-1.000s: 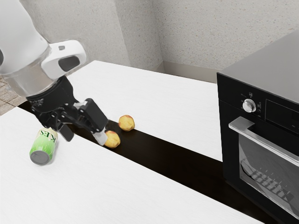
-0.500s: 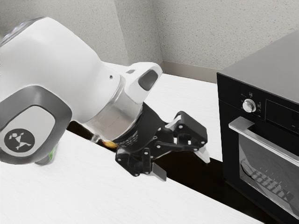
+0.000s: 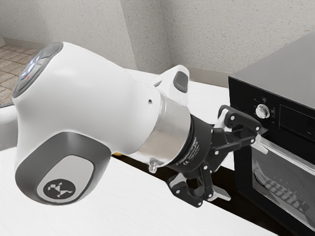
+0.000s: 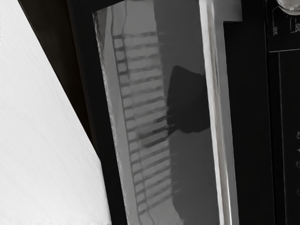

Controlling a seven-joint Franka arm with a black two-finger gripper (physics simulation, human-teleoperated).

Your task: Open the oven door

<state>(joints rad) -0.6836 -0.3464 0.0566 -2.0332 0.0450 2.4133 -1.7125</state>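
My gripper (image 3: 241, 169) stands open in front of the black oven's closed door (image 3: 246, 169), fingers spread wide with nothing between them. In the exterior view one finger overlaps the near end of the silver handle (image 3: 298, 161); whether it touches cannot be told. The other finger is lower, over the dark strip. The wrist view faces the door window (image 4: 140, 108), with rack bars behind the glass and the handle (image 4: 218, 117) running along it. A dark shape shows on the glass beside the handle.
The oven's round knob (image 3: 262, 111) sits above the handle, close to the upper finger. A white tabletop (image 3: 123, 206) with a dark strip lies below the arm. A sliver of yellow fruit (image 3: 118, 154) peeks out under the arm.
My arm has swung toward the exterior view's right, from above the fruit to the oven front. The hand has turned, its fingers now spread by the handle. The green can is now hidden behind the arm.
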